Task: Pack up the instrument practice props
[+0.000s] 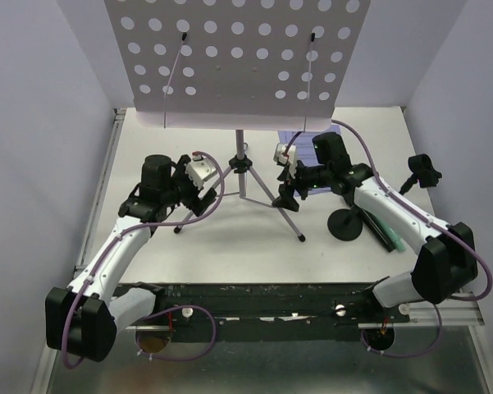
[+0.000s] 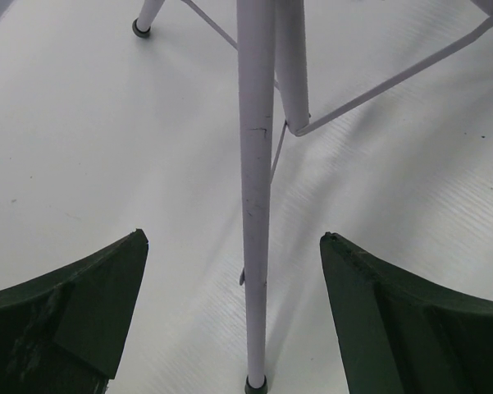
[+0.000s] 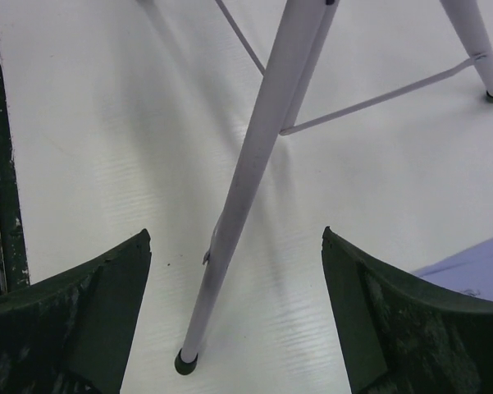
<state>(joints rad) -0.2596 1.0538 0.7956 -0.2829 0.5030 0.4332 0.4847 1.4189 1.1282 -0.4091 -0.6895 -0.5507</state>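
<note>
The silver tripod pole (image 1: 240, 160) stands mid-table with the lilac perforated plate (image 1: 238, 53) on top. My left gripper (image 1: 203, 199) is open beside the tripod's left leg. In the left wrist view, that leg (image 2: 256, 205) runs between the spread fingers of the left gripper (image 2: 234, 246) without touching them. My right gripper (image 1: 285, 197) is open at the right leg. In the right wrist view, this leg (image 3: 246, 189) passes between the jaws of the right gripper (image 3: 236, 242), nearer the left one. A black round-based clip holder (image 1: 347, 223) stands to the right. A second one (image 1: 422, 171) is at the far right. The teal microphone (image 1: 390, 231) lies partly under my right arm.
A pale blue sheet (image 1: 294, 138) lies behind the tripod under the plate and shows at the right wrist view's corner (image 3: 476, 267). White walls enclose the table on the left, back and right. A black rail (image 1: 254, 300) runs along the near edge.
</note>
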